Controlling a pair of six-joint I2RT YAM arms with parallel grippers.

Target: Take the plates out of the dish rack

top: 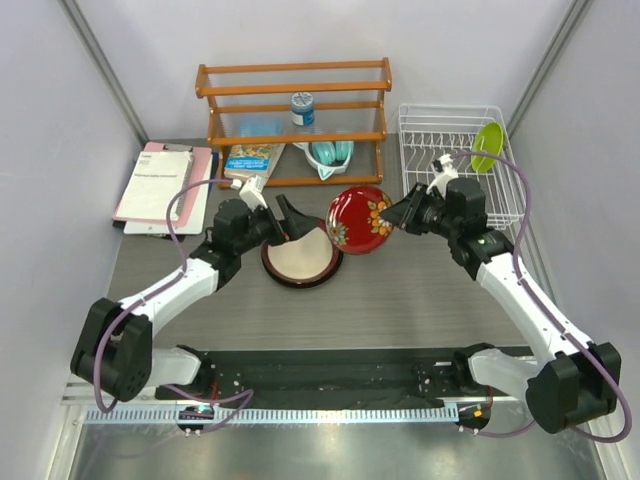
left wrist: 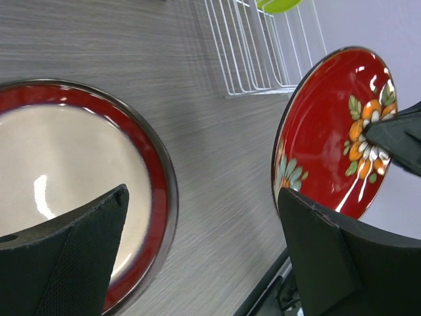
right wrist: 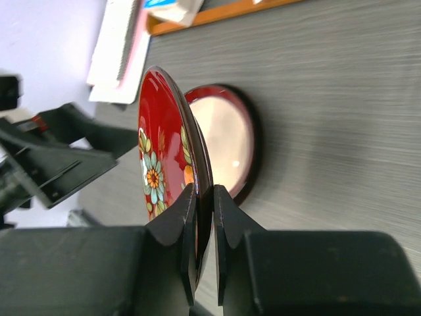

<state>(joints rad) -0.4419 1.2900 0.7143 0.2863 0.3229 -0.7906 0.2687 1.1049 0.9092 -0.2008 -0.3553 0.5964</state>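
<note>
My right gripper is shut on the rim of the small patterned red plate and holds it on edge above the table, left of the white dish rack. The lime green plate stands in the rack's far right corner. The larger dark red-rimmed plate lies flat on the table. My left gripper is open and empty, well above that plate's far edge. The grey-brown plate cannot be made out.
An orange wooden shelf stands at the back with a small bottle and a teal object. A pink clipboard and papers lie at the left. A black mat runs along the near edge.
</note>
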